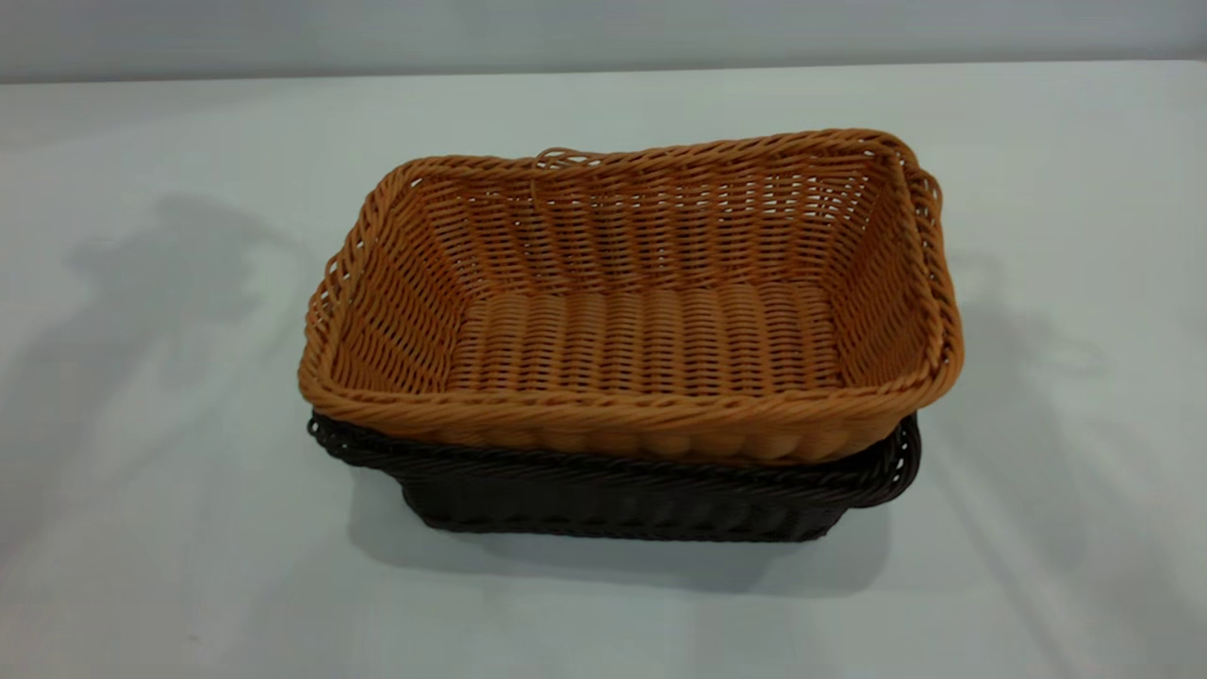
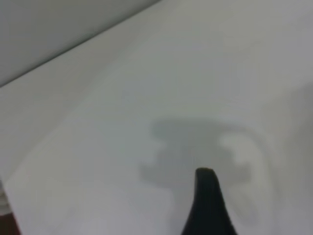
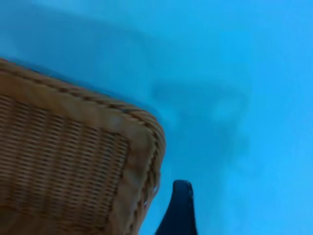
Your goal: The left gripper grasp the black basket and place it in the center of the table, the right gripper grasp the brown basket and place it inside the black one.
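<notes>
Pale grey-white table [image 1: 170, 528] fills all three views, with a grey wall strip behind its far edge in the exterior view. Brown basket [image 1: 641, 311] sits nested inside the black basket [image 1: 613, 505] near the table's middle; its rim rides above the black rim and sits slightly skewed, overhanging more on the right-arm side. Only the black basket's near wall and rim show under it.

Neither arm appears in the exterior view; only their faint shadows fall on the table to either side of the baskets.

Right gripper [image 3: 180, 208]: one dark fingertip visible, apart from the brown basket [image 3: 63, 161], whose corner lies just beside it. Its fingers are parted.

Left gripper [image 2: 208, 203]: one dark fingertip visible over bare table [image 2: 98, 98], its shadow beyond it. No basket near it. Its fingers are parted.
</notes>
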Motion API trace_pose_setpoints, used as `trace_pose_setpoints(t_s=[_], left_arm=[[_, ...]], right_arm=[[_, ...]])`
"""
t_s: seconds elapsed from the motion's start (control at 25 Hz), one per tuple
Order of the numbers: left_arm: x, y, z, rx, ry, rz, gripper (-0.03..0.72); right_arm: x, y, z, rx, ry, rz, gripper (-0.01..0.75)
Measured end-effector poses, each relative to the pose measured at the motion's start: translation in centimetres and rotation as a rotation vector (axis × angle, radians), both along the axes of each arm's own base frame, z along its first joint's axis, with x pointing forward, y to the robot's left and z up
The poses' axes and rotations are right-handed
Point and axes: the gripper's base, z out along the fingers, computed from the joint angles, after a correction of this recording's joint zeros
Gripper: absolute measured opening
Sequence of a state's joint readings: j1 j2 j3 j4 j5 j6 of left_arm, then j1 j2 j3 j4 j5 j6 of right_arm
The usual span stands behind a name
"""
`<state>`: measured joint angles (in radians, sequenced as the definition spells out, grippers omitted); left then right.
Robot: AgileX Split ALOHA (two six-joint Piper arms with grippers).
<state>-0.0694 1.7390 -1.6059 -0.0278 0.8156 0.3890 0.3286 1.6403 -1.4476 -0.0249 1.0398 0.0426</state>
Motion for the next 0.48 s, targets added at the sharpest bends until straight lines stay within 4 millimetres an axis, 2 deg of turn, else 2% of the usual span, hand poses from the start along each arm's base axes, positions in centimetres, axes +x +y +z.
trace_pose_setpoints(t_s=[0.12, 0.32, 0.48], left_arm=[[-2.9, 0.1, 3.1, -0.024, 0.005, 0.024, 0.475], [-8.1, 0.5, 7.8, -0.081, -0.016, 0.1, 0.475], [-12.7, 0.8, 10.9, -0.15, -0.038, 0.194, 0.475]], right_arm=[[-2.9, -0.4, 3.9, 0.057, -0.071, 0.032, 0.592], [-9.0, -1.2, 10.0, 0.198, -0.217, 0.136, 0.592], [-14.9, -2.3, 12.4, 0.301, -0.306, 0.219, 0.592]])
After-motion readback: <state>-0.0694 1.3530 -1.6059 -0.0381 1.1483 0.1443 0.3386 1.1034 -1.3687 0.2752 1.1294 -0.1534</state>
